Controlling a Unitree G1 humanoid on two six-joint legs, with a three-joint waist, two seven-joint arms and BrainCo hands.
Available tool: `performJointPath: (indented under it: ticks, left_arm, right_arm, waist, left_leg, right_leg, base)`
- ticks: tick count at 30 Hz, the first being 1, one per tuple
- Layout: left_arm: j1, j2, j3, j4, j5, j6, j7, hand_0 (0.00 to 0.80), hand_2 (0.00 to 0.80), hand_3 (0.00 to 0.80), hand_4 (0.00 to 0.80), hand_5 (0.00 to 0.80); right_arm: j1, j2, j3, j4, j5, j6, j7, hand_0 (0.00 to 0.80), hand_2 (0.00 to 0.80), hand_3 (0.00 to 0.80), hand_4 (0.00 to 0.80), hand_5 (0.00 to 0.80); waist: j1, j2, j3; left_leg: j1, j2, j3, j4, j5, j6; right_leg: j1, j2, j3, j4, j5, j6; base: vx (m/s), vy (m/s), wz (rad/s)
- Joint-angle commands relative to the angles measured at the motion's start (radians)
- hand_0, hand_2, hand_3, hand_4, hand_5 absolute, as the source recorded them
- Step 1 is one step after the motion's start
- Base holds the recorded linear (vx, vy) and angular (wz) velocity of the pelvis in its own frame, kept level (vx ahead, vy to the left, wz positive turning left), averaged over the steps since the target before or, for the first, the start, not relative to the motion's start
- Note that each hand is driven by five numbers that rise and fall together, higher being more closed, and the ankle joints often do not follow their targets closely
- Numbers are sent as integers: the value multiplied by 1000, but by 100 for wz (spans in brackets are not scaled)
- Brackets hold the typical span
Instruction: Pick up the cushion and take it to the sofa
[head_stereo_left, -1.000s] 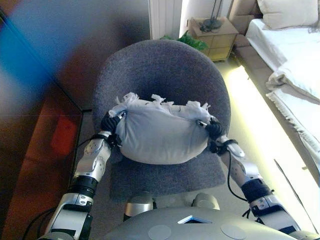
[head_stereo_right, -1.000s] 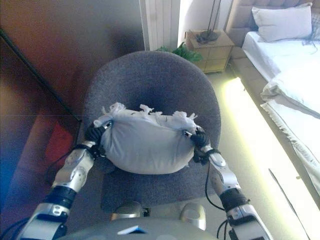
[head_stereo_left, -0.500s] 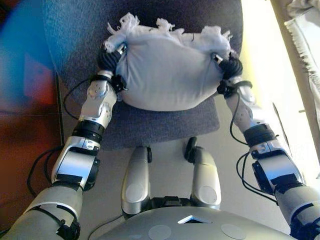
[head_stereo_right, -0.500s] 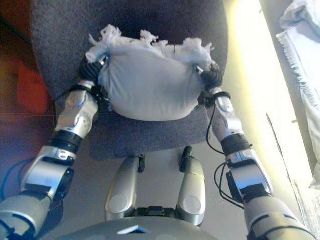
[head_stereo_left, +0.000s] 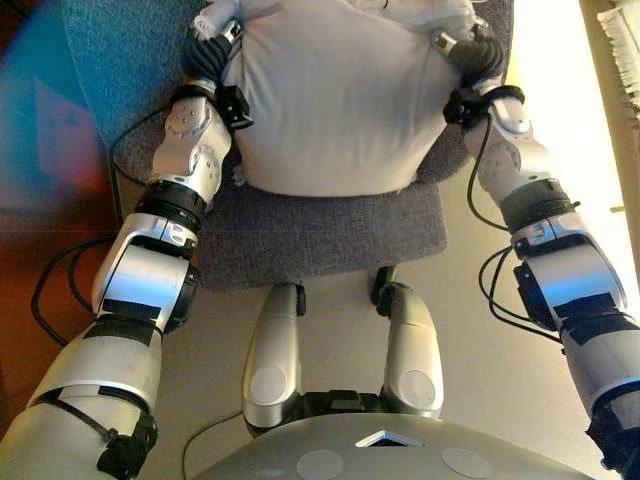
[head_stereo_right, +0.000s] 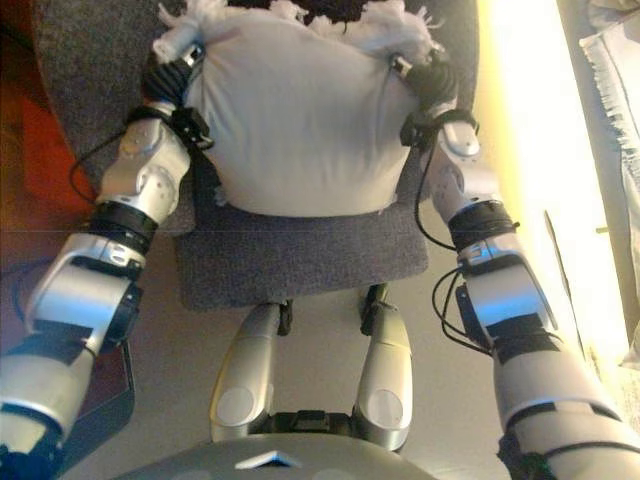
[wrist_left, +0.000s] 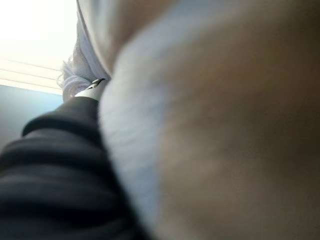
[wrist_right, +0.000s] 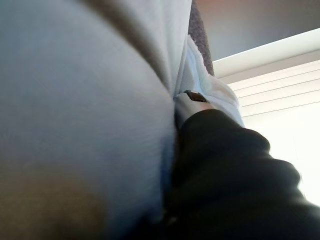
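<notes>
Squeezed white fringed cushion between left hand and right hand over grey armchair, finger state untellable; could've slipped.

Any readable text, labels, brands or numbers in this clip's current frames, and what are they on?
None. The pale cushion is plain fabric, the grey chair has no tag in view, and the left hand and right hand holding the cushion's sides show no readable markings.
</notes>
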Motion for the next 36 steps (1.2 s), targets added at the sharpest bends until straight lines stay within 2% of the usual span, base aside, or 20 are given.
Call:
performJointPath:
  ticks: [1, 2, 8, 11, 14, 15, 16, 17, 20, 25, 26, 36]
  left_arm:
    - [-195, -49, -50, -31, -2, -133, -3, 800, 800, 800, 800, 800]
    - [-210, -48, -59, -34, -1, -143, 4, 800, 800, 800, 800, 800]
    - [-306, -2, -108, -37, -74, -177, 16, 800, 800, 800, 800, 800]
    - [-327, 8, -132, -28, -82, -149, 36, 800, 800, 800, 800, 800]
    - [-351, 8, -159, 38, -113, -91, 51, 800, 800, 800, 800, 800]
    - [-355, 8, -161, 65, -129, -66, 49, 800, 800, 800, 800, 800]
    - [-362, 8, -163, 95, -142, -45, 41, 800, 800, 800, 800, 800]
    - [-369, 6, -167, 120, -155, -28, 42, 0, 0, 0, 0, 0]
    - [-377, 13, -171, 153, -184, -18, 53, 0, 0, 0, 0, 0]
    - [-383, 50, -167, 207, -225, -17, 70, 0, 0, 0, 0, 0]
    - [-386, 55, -166, 216, -222, -14, 73, 0, 0, 0, 0, 0]
    - [-394, 169, -187, 287, -172, 46, 88, 0, 0, 0, 0, 0]
  right_arm:
    - [-195, 28, 58, -32, 20, -95, 6, 800, 800, 800, 800, 800]
    - [-213, 26, 67, -33, 18, -99, -8, 800, 800, 800, 800, 800]
    - [-314, -10, 118, -18, 4, -80, -51, 800, 800, 800, 800, 800]
    - [-345, -20, 145, 12, 33, -50, -56, 800, 800, 800, 800, 800]
    - [-381, -26, 167, 102, 56, 17, -41, 800, 800, 800, 800, 800]
    - [-390, -28, 171, 143, 56, 46, -25, 671, 671, 671, 671, 671]
    - [-400, -28, 177, 189, 52, 78, -3, 323, 323, 323, 323, 323]
    - [-408, -29, 191, 227, 41, 112, 10, 0, 0, 0, 0, 0]
    - [-424, -35, 220, 286, 37, 130, 19, 0, 0, 0, 0, 0]
    - [-425, -49, 209, 331, 77, 123, 1, 0, 0, 0, 0, 0]
    - [-426, -51, 205, 336, 82, 125, -5, 0, 0, 0, 0, 0]
    - [-413, -139, 174, 371, 146, 144, -57, 0, 0, 0, 0, 0]
  waist:
    - [-3, 23, -40]
    - [-4, 23, -37]
    - [0, 28, -62]
    - [1, 29, -73]
    - [0, 29, -79]
    - [0, 31, -84]
    - [-1, 32, -85]
    - [-2, 33, -85]
    - [-6, 38, -78]
    - [-13, 41, -74]
    - [-15, 40, -71]
    - [-15, 35, -96]
  left_leg:
    - [70, 2, -16, 31, -111, -32]
    - [66, 0, -10, 17, -81, -29]
    - [85, 5, -8, -13, -80, -37]
    - [92, 10, -7, -20, -81, -42]
    - [96, 14, -9, -22, -79, -45]
    - [106, 17, -15, -17, -105, -51]
    - [103, 18, -15, -13, -105, -51]
    - [99, 19, -15, -10, -104, -52]
    - [92, 23, -14, -5, -101, -52]
    - [98, 33, -7, 0, -97, -55]
    - [92, 34, 0, -5, -72, -51]
    - [150, 50, 7, -57, -42, -60]
  right_leg:
    - [121, -31, 50, -40, -58, 71]
    - [121, -35, 43, -58, -34, 64]
    - [137, -37, 33, -76, -44, 60]
    - [141, -36, 30, -74, -50, 56]
    - [139, -36, 29, -64, -56, 52]
    - [144, -32, 34, -50, -82, 56]
    - [139, -31, 36, -43, -85, 55]
    - [132, -30, 37, -37, -86, 52]
    - [116, -26, 44, -21, -90, 44]
    - [110, -22, 54, -4, -94, 41]
    - [105, -26, 49, -10, -71, 34]
    - [157, -29, 37, -53, -60, 42]
  base:
    - [0, 0, 0]
    - [0, 0, 0]
    - [47, 6, -2]
    - [69, 3, 1]
    - [93, -10, 1]
    - [143, -10, 4]
    - [144, -7, 8]
    - [46, 3, 8]
    - [27, 10, 4]
    - [20, 14, 2]
    - [-23, 12, 4]
    - [41, 7, 1]
